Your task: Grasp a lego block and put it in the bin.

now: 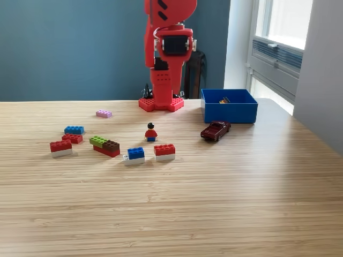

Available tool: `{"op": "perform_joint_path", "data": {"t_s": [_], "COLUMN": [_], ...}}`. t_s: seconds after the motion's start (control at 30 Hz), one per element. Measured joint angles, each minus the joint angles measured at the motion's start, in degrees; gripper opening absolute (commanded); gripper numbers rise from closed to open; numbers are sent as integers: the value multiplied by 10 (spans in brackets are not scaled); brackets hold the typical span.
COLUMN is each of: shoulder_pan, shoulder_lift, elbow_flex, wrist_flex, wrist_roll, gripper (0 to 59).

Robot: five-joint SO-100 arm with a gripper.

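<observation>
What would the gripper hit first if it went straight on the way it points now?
Probably the bare table top in front of the arm's own red base: the gripper seems folded, pointing straight down over it, though its tips are hard to make out.

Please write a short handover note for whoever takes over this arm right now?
Pincer: in view, but hard to make out against the arm; the red arm stands folded upright on its base at the table's far edge.
Bin: far side, toward the exterior view's right, with something small inside, too small to identify.
Lego blocks: loose on the table, e.g. pink block, blue-and-white block, red-and-white block.
Done: no grasp under way.
Left: pick a block, drop it in the bin.
</observation>
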Motion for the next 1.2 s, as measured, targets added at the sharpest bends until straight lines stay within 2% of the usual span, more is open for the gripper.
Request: {"op": "perform_joint_path", "data": {"t_s": [0.37, 0.57, 0.8, 1.2], "shoulder_pan": [147, 197, 265, 424], "shoulder_lift": [0, 0, 0, 0], "elbow_flex": [0, 41, 142, 243], "wrist_flex": [-3, -11, -84, -189], "wrist_roll": [-45, -92, -140, -178], "gripper": [0, 0, 0, 1]}}
